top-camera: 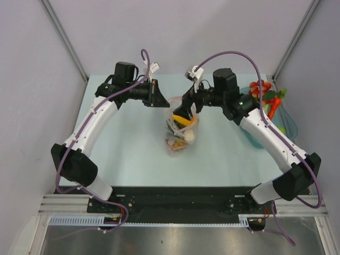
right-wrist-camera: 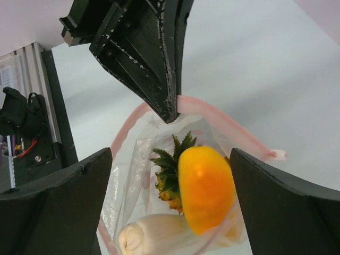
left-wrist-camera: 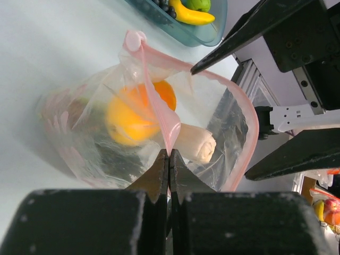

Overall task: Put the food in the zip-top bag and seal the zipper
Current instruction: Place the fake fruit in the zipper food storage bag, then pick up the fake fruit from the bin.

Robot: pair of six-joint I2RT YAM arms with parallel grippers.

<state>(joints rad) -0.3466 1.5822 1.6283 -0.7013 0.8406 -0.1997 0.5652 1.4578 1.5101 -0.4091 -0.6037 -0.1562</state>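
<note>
- Centrally on the table (top-camera: 127, 151): bag (top-camera: 179, 139), mouth toward 12 o'clock and standing open.
- At the bag's 11 o'clock, left gripper (left-wrist-camera: 169, 155): fingers together, clamped on the zipper (left-wrist-camera: 162, 119) strip at the rim.
- Over the mouth, right gripper (right-wrist-camera: 170, 154): fingers wide apart, holding nothing.
- Inside the bag: orange piece (right-wrist-camera: 204, 196), leafy green top (right-wrist-camera: 169, 159), pale roll (right-wrist-camera: 154, 236).
- At the bag's 3 o'clock: bowl (top-camera: 293, 130) with more food (top-camera: 265, 95), a banana (left-wrist-camera: 191, 16) among it.
</note>
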